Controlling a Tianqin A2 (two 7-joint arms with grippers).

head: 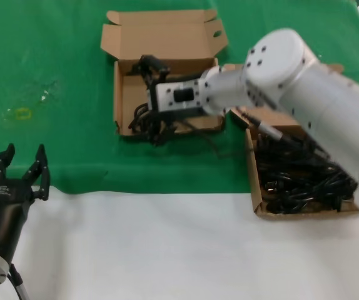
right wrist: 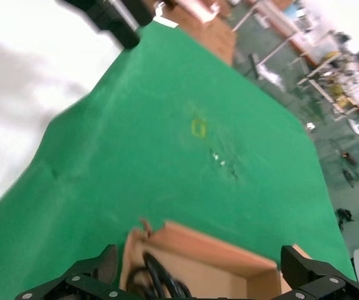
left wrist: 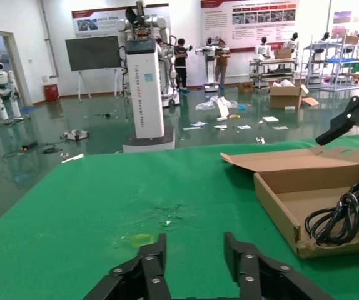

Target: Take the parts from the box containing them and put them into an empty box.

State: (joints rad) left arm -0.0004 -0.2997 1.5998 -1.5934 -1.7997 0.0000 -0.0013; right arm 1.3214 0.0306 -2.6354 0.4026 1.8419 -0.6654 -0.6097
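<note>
White arms, black hands (head: 15, 172)

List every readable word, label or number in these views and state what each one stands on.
No text can be read with confidence.
White column-shaped robot, left wrist view: vertical lettering, too blurred to read.
Wall posters: red headings and text, too small to read.
Left gripper: small pale logo on its body, unreadable.
Cardboard boxes and power cords: no printing visible.
</note>
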